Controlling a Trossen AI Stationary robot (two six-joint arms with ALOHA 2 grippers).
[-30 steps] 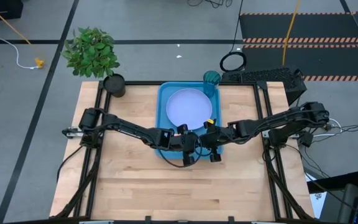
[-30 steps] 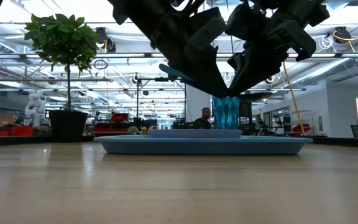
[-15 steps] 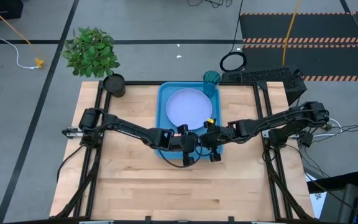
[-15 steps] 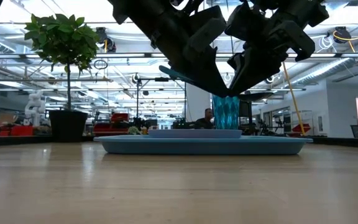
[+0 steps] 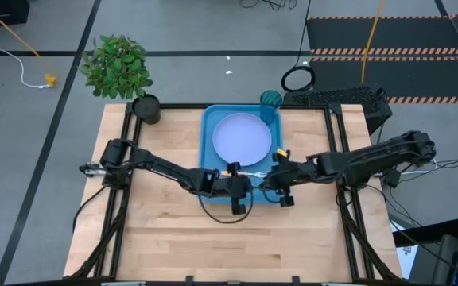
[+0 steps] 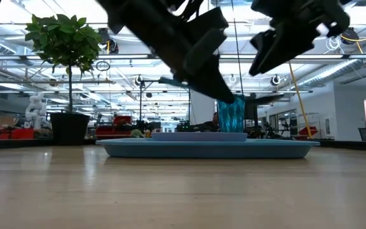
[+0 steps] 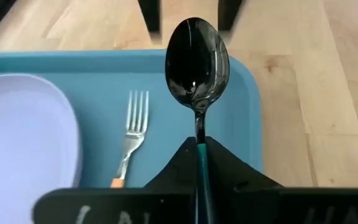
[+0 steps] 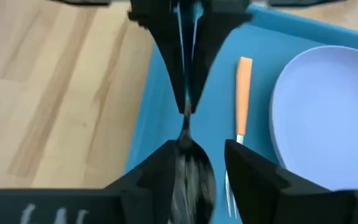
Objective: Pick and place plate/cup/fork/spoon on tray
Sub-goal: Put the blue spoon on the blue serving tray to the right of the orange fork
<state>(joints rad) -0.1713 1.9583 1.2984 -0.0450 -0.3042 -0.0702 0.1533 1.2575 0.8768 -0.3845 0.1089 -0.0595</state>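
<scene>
Left gripper [image 7: 199,163] fingers pinch the spoon [image 7: 197,67] above the tray's [image 7: 241,124] near edge; right gripper [image 8: 201,155] fingers spread.

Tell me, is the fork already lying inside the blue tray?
Yes, the fork lies flat on the tray floor beside the plate.

The light wooden table [image 5: 173,230] carries the blue tray [image 5: 210,135] at its far centre edge and a black plant pot [image 5: 145,109] at its far left corner.
</scene>
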